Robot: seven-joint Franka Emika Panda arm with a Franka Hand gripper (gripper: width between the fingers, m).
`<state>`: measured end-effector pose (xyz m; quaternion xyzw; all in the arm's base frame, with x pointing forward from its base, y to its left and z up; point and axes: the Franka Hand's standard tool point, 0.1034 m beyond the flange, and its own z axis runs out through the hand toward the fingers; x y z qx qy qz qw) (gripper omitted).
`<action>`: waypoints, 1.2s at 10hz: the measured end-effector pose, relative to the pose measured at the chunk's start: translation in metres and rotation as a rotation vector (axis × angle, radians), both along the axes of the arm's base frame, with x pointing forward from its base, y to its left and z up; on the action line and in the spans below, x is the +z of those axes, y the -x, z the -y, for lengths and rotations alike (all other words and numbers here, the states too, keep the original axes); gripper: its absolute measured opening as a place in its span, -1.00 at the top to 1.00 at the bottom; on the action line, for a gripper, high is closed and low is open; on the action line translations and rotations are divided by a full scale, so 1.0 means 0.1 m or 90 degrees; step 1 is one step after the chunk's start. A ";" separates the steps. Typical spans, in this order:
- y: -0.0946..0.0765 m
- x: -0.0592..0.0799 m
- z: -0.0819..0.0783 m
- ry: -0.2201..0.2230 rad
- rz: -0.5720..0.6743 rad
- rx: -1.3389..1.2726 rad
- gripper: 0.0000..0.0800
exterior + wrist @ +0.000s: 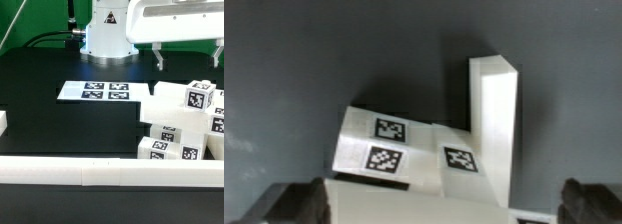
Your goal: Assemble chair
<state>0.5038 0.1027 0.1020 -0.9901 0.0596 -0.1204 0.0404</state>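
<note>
I judge the job barely begun: the chair pieces [185, 125] sit heaped on the black table [60, 125] at the exterior view's right, near the front rail [100, 172], and I can't tell whether any are joined. My gripper [186, 56] hangs above them, spread wide and empty. The marker board [98, 92] lies farther back.

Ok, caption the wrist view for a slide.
Open gripper hovering above tagged white chair parts on the black table.

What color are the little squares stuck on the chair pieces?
Black and white, on the white chair pieces. The exterior view shows them best.
</note>
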 end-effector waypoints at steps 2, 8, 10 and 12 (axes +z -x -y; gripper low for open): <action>0.31 -0.23 0.04 0.011 -0.001 0.006 -0.62; 0.44 -0.40 0.09 0.020 -0.127 0.050 -0.62; 0.46 -0.47 0.06 0.019 -0.176 0.064 -0.62; 0.47 -0.54 0.04 0.014 -0.173 0.055 -0.62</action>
